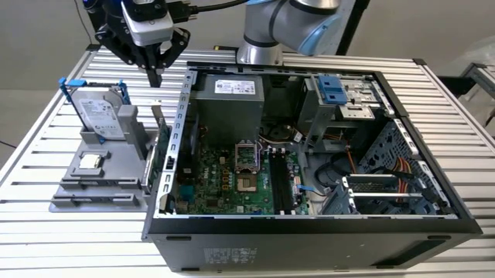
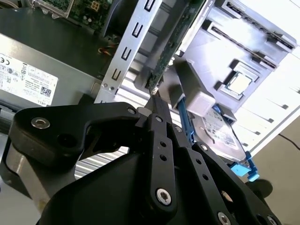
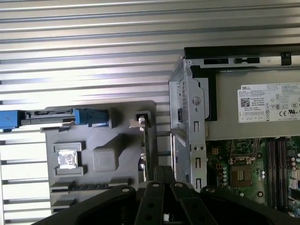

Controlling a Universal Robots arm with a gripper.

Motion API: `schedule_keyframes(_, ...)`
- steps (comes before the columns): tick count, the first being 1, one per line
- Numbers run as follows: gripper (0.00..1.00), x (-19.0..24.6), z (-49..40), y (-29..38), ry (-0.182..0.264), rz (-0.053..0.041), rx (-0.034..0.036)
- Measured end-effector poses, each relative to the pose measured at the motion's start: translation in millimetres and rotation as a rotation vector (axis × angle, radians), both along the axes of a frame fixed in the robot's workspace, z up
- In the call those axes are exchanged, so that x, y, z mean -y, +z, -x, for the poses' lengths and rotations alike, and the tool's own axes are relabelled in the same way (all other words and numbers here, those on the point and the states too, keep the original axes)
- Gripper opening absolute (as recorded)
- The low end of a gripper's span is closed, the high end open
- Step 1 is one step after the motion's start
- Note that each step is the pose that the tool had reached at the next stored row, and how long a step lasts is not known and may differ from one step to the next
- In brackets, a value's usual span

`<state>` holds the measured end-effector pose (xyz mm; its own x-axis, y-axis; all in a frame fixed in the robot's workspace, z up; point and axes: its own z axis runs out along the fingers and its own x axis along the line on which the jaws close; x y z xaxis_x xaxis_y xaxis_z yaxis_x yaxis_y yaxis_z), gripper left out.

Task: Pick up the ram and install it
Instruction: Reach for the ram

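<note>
Ram point(image 3: 145, 154) upright in grey tray point(image 3: 124, 140) beside hard drive point(image 1: 99, 113) and processor point(image 3: 67, 159), gripper point(image 1: 155, 78) closed and empty above it.

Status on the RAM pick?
Gripper shut, empty, hovering over ram. Ram on edge in gray holder, beside computer case. Nothing between them.

Long thin green circuit-board ram point(image 3: 145, 147), standing at grey plastic holder's point(image 3: 122, 140) edge: one end's gone behind black gripper point(image 3: 164, 169) in first wrist view. In second wrist view the ram point(image 2: 174, 37) runs out of frame. Chips? Too edge-on to tell. Silver hard drive w/ blue frame point(image 3: 47, 116) is clipped by frame edge.
</note>
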<state>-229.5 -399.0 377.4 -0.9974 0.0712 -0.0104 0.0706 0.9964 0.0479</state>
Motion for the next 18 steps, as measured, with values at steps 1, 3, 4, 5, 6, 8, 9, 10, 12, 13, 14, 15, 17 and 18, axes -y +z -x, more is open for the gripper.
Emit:
schedule_keyframes(1,0.00,0.0,0.9,0.0,0.000,0.0000,0.0000)
schedule_keyframes(3,0.00,0.0,2.7,0.0,0.000,0.0000,0.0001)
schedule_keyframes(4,0.00,0.0,3.6,0.0,0.000,0.0000,0.0001)
schedule_keyframes(5,0.00,0.0,4.5,0.0,0.000,0.0000,0.0000)
schedule_keyframes(6,0.00,0.0,5.3,0.0,0.000,0.0000,0.0000)
schedule_keyframes(8,0.00,0.0,7.1,0.0,0.000,0.0000,0.0000)
schedule_keyframes(9,0.00,0.0,7.9,0.0,0.000,0.0000,0.0000)
schedule_keyframes(10,0.00,0.0,8.8,0.0,0.000,0.0001,0.0000)
schedule_keyframes(12,0.00,0.0,10.4,0.0,0.000,0.0000,0.0000)
schedule_keyframes(13,0.00,0.0,11.1,0.0,0.000,0.0000,0.0001)
schedule_keyframes(14,0.00,0.0,12.0,0.0,0.000,0.0000,0.0000)
schedule_keyframes(15,0.00,0.0,12.7,0.0,0.000,0.0000,0.0000)
schedule_keyframes(17,0.00,0.0,14.4,0.0,0.000,0.0000,0.0000)
schedule_keyframes(18,0.00,0.0,15.2,0.0,0.000,0.0000,0.0001)
